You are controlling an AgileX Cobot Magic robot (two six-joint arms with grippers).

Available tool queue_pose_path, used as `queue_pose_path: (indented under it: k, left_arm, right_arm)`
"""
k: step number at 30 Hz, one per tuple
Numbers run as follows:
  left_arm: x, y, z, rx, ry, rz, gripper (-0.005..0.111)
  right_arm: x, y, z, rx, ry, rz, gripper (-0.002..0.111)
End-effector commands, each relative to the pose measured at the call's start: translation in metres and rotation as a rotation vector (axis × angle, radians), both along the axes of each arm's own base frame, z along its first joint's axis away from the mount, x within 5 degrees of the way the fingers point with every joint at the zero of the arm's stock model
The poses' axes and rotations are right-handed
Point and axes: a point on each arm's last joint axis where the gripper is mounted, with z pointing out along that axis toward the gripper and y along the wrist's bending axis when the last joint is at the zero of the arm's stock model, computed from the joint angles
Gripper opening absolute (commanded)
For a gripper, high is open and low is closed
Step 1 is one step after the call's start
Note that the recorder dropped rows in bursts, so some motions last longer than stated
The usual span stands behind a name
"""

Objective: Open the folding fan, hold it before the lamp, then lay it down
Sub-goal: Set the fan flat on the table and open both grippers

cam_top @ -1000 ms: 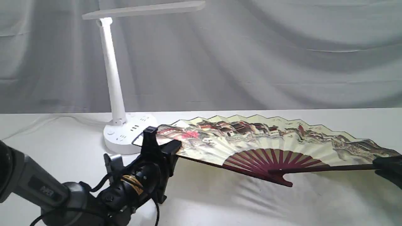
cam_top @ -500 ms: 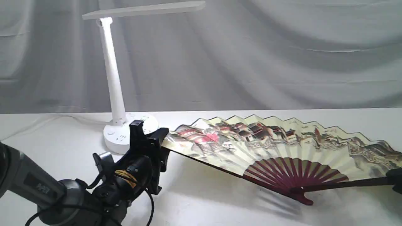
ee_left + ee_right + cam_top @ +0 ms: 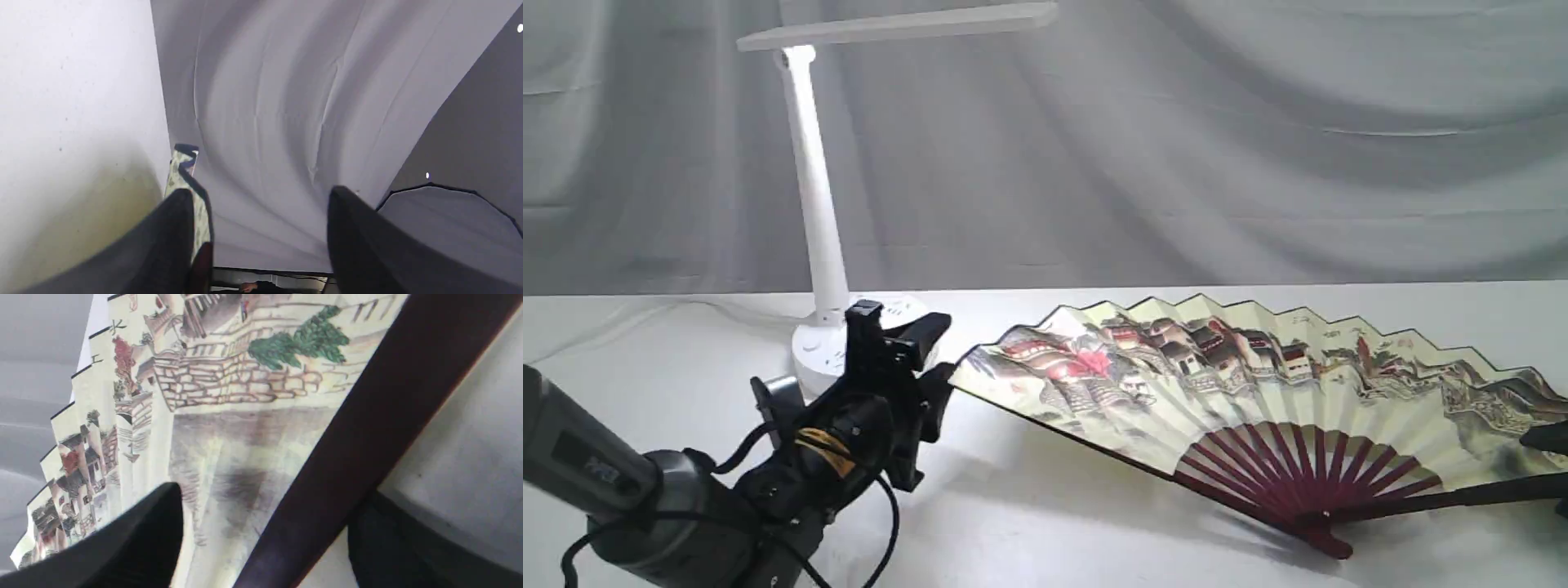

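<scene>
Nearest the camera, the left gripper (image 3: 900,318) sits just in front of the white plastic desk lamp (image 3: 817,204), its black jaws spread wide and holding nothing. Right of the lamp's round base, the large pleated cream paper folding fan (image 3: 1258,384) with maroon ribs is spread open, its left end still raised above the white table (image 3: 1054,531). At the fan's end farthest from the lamp, the right gripper (image 3: 265,498) gapes, the dark guard running between its parted jaws. Grey draped cloth (image 3: 1258,163) hangs behind the lamp.
</scene>
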Motion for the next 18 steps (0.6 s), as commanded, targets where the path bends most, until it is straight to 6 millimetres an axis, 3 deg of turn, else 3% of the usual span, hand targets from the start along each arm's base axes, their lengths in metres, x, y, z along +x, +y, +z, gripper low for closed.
queue_pose_path:
  k: [1, 6, 18]
  left_arm:
    - [0.004, 0.008, 0.008, 0.005, -0.045, -0.012, 0.050]
    - [0.006, 0.016, 0.007, 0.037, -0.057, -0.051, 0.050]
    - [0.004, 0.013, 0.012, 0.087, -0.068, -0.152, 0.050]
  right_arm:
    - [0.006, -0.002, 0.010, 0.000, -0.068, 0.036, 0.059]
    - [0.014, -0.003, 0.022, 0.021, -0.152, 0.079, 0.059]
    - [0.018, -0.021, 0.020, -0.154, -0.071, 0.028, 0.059]
